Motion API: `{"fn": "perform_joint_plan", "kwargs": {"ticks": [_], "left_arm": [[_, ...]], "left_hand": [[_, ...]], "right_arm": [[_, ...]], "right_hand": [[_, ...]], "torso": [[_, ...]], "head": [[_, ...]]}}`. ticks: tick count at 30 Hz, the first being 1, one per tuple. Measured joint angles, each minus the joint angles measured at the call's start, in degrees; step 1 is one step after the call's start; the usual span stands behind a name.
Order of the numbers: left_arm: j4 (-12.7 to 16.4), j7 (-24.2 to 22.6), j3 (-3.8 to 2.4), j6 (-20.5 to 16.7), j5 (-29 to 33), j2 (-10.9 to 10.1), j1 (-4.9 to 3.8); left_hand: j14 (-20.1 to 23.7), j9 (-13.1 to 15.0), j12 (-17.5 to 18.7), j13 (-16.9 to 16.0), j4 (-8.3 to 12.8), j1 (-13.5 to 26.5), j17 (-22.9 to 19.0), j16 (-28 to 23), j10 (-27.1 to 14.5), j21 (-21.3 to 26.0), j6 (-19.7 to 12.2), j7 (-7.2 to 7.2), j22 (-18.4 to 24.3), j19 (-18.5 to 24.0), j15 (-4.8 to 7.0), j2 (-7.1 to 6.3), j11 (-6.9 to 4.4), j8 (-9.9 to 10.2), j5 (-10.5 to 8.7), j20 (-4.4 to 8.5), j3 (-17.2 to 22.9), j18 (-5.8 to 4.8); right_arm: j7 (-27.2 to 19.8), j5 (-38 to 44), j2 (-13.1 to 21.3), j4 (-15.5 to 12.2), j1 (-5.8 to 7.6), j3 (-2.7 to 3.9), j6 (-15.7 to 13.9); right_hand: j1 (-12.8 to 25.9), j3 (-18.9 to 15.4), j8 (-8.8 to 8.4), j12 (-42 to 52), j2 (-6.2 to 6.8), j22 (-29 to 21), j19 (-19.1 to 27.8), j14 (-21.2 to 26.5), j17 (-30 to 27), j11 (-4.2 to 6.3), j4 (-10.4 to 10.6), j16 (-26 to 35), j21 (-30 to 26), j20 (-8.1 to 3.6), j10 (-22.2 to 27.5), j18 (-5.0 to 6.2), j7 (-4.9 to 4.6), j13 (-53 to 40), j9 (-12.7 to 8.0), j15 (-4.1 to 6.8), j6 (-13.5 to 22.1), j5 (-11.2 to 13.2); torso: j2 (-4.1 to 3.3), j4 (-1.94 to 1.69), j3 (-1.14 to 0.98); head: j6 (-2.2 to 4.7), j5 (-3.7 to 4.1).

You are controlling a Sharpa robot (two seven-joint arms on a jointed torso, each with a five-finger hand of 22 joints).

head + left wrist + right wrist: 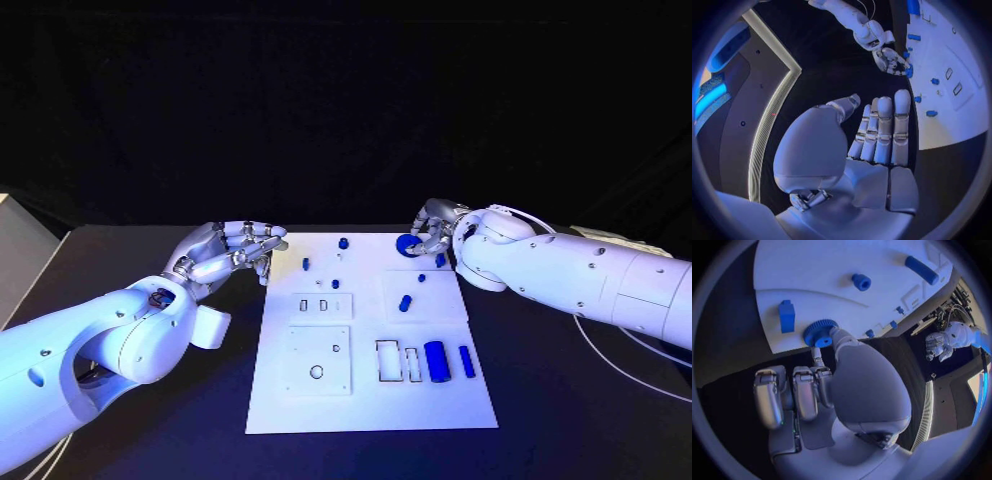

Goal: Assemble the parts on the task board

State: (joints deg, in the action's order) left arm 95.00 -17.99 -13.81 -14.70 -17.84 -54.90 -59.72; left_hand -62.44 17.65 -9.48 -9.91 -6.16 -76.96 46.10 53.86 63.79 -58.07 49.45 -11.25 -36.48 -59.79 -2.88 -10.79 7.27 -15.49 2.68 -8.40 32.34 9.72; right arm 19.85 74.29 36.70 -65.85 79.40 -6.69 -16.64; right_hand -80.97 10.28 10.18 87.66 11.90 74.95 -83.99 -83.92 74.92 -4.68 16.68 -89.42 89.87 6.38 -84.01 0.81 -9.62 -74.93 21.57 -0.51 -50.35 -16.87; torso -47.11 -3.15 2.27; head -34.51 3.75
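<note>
The white task board [368, 400] lies in the middle of the black table. At its far right corner my right hand [433, 232] pinches a blue gear [410, 244] between thumb and a finger, just over the board's edge; the gear [820, 333] has a toothed rim. Close by it on the board [804, 265] are a blue block [786, 316] and a small blue ring [861, 281]. My left hand [231, 255] hovers off the board's far left corner, fingers [882, 130] stretched out side by side, holding nothing. A blue cylinder [436, 361] and a blue bar [467, 361] lie near the board's front right.
More small blue parts stand on the board: a peg [343, 242] at the far edge, one [306, 264] near the left edge, one [407, 302] mid-right. A pale box [18, 260] stands at the table's left edge. A cable [635, 350] hangs under my right arm.
</note>
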Motion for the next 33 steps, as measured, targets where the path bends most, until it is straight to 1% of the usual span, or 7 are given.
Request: {"fn": "perform_joint_plan", "kwargs": {"ticks": [8,12,14,17,28,31,33], "left_arm": [[0.00,0.02,0.00,0.01,-0.01,0.01,0.00],[0.00,0.03,0.00,0.02,-0.02,0.00,0.00],[0.00,0.03,0.00,0.03,-0.02,0.00,0.00],[0.00,0.04,0.00,0.04,-0.03,0.00,0.00],[-0.09,0.09,0.00,0.05,-0.04,0.03,0.01],[-0.13,0.10,0.00,0.06,-0.05,0.00,0.02],[-0.14,0.11,0.00,0.06,-0.05,-0.05,0.03]], "left_hand": [[0.00,0.00,0.00,0.00,0.00,0.00,0.00,0.00,0.00,0.00,0.00,0.00,0.01,0.00,0.00,0.00,0.00,0.00,0.00,0.00,0.00,0.00],[0.00,-0.01,0.00,0.00,0.00,0.00,0.00,0.00,0.00,0.00,0.00,0.00,0.01,0.00,0.00,0.00,0.00,0.00,0.00,0.00,0.00,0.00],[0.00,-0.01,0.00,0.01,0.00,0.00,0.00,0.00,0.00,0.01,0.00,0.00,0.01,0.00,0.00,0.00,0.00,0.00,0.00,0.00,0.00,0.00],[0.00,-0.01,0.00,0.01,0.00,0.00,0.00,0.00,0.00,0.01,0.00,0.00,0.01,0.00,0.00,0.00,0.00,0.00,0.00,0.00,0.00,0.00],[0.00,0.09,0.00,-0.09,0.00,0.00,-0.06,0.00,0.00,-0.22,0.00,0.00,-0.17,0.00,0.00,0.00,0.00,0.00,0.00,0.00,0.00,0.00],[0.00,0.09,0.00,-0.09,0.00,0.00,-0.06,0.00,0.00,-0.22,0.00,0.00,-0.17,0.00,0.00,0.00,0.00,0.00,0.00,0.00,0.00,0.00],[0.00,0.09,0.00,-0.09,0.00,0.00,-0.06,0.00,0.00,-0.22,0.00,0.00,-0.17,0.00,0.00,0.00,0.00,0.00,0.00,0.00,0.00,0.00]], "right_arm": [[-0.16,-0.64,-0.29,0.65,0.04,0.00,-0.05],[-0.24,-0.45,-0.24,0.31,0.02,-0.04,-0.36],[-0.28,0.16,0.00,-0.35,-0.08,-0.11,-0.80],[-0.43,1.44,0.36,-1.52,-0.34,-0.22,-1.78],[-0.96,7.19,1.07,-5.29,-0.51,-0.24,-6.33],[-0.94,9.08,1.64,-7.09,-0.53,-0.24,-8.28],[-0.87,10.50,2.14,-8.64,-0.53,-0.23,-9.76]], "right_hand": [[-0.90,1.79,0.43,0.00,-1.33,-0.01,0.00,0.00,0.00,0.00,-0.69,0.00,0.00,0.00,0.00,0.01,-0.04,-0.02,-0.15,0.00,-0.03,-1.66],[-1.48,3.31,0.67,0.00,-1.24,-0.01,0.00,0.00,0.00,0.00,-1.16,0.00,0.00,0.00,0.00,0.00,-0.03,-0.01,-0.23,0.00,-0.60,-2.43],[-1.77,3.59,0.67,0.00,-0.96,-0.01,0.00,0.00,-0.01,0.00,-1.18,0.00,0.00,0.00,0.00,0.00,0.13,-0.01,-0.25,0.00,-0.77,-2.44],[-1.77,4.23,0.66,0.00,-0.96,-0.01,0.00,0.00,-0.01,0.00,-0.86,0.00,0.00,0.00,0.00,0.01,-0.14,-0.01,-0.25,0.00,-1.10,-2.43],[-1.75,5.87,1.36,0.00,-0.94,-0.02,0.00,-0.01,-0.01,0.00,-0.70,0.00,0.00,0.00,0.00,0.00,0.56,0.00,-0.24,0.00,-2.57,-2.32],[-1.13,7.36,1.54,0.00,-0.29,-0.02,0.00,-0.15,-0.01,0.00,-0.76,0.00,0.00,0.00,0.00,0.01,0.73,0.00,-0.26,0.14,-3.02,-4.80],[-1.09,7.71,1.54,0.24,-0.24,-0.02,0.00,-0.23,-0.01,0.17,-0.75,0.00,0.00,-0.01,0.17,0.01,0.91,0.00,-0.37,0.22,-3.20,-5.34]], "torso": [[-0.01,0.00,-0.02],[-0.03,0.02,-0.07],[-0.03,0.03,-0.08],[-0.02,0.03,-0.08],[0.03,-0.01,-0.08],[0.07,-0.02,-0.04],[0.12,0.01,0.03]], "head": [[-0.07,-0.05],[-0.08,-0.07],[-0.08,-0.12],[-0.08,-0.16],[0.04,-0.21],[0.07,-0.20],[0.15,-0.20]]}}
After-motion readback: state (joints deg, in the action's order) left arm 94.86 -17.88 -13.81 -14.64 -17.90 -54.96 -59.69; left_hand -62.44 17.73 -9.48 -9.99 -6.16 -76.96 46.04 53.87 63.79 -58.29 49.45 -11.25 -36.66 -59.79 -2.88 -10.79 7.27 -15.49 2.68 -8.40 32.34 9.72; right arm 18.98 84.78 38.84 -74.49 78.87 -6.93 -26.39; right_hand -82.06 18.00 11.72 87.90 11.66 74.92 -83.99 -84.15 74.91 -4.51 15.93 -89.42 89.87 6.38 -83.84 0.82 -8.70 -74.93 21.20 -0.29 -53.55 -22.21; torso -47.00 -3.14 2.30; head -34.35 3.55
